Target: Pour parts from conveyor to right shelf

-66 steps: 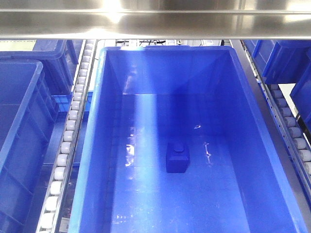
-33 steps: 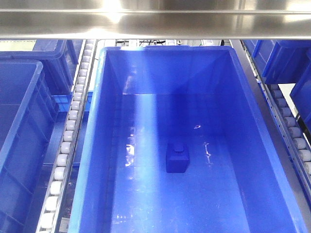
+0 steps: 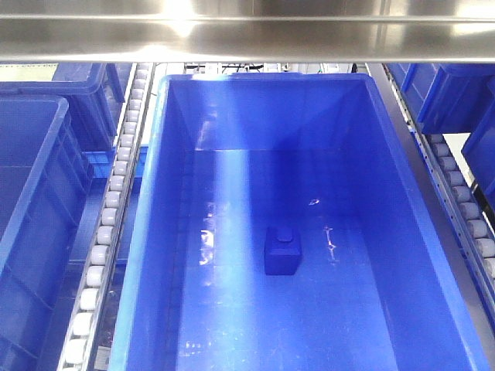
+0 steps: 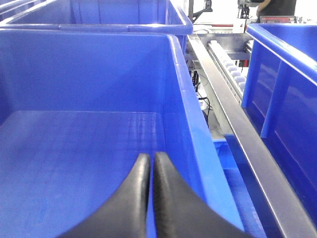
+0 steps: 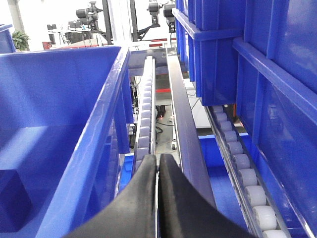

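I am holding both pincers pressed shut on nothing: my left pincer over an empty bin, my right pincer beside the large deep blue plastic bin. The small glossy blue plastic block is lying on that bin's floor, left of my right pincer, the nearer arm.

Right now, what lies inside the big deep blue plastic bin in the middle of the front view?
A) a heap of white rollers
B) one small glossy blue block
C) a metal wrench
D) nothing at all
B: a single small glossy blue block with a knob on top sits alone on the floor of the big deep blue plastic bin.
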You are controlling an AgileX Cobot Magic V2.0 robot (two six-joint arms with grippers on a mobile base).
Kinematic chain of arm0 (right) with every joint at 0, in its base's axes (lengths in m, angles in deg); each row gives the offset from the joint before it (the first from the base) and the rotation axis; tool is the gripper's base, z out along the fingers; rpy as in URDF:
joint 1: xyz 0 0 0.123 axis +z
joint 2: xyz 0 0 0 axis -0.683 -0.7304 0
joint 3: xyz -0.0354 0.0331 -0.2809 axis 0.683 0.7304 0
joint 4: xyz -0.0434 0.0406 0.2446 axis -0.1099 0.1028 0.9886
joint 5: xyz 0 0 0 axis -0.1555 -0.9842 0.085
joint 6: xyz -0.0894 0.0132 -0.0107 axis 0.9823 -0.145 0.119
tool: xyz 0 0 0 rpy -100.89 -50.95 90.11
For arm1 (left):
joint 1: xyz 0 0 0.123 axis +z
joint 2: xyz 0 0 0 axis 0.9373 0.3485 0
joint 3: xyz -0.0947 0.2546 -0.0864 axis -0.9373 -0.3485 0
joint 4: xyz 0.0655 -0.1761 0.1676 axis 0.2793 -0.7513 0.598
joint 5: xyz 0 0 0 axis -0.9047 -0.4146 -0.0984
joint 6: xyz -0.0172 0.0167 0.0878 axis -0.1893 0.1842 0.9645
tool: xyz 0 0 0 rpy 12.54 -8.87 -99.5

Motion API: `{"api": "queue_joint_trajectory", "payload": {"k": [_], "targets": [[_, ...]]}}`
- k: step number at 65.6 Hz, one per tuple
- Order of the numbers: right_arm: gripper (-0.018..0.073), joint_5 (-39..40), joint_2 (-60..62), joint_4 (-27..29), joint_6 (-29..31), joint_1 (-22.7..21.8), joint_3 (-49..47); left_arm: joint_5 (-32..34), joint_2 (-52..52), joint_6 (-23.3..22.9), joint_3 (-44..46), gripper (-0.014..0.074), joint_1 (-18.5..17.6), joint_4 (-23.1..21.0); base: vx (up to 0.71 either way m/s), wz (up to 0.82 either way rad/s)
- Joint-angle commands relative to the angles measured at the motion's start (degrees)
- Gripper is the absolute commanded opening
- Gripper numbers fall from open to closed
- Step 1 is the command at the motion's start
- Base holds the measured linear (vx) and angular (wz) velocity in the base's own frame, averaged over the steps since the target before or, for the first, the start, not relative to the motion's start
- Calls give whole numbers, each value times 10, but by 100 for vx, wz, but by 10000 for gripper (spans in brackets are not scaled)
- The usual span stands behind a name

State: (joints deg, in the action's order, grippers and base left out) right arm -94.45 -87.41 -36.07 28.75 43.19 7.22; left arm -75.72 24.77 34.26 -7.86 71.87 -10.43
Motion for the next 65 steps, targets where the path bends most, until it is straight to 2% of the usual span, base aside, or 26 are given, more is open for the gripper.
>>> {"api": "queue_joint_trajectory", "payload": {"k": [1,65], "targets": [[-5,55,8,-1,0,-3,6,44,-1,-5,12,-6,-4,-5,0,0],[-5,63,7,-1,1,-3,5,44,-1,-5,12,-6,-4,-5,0,0]]}}
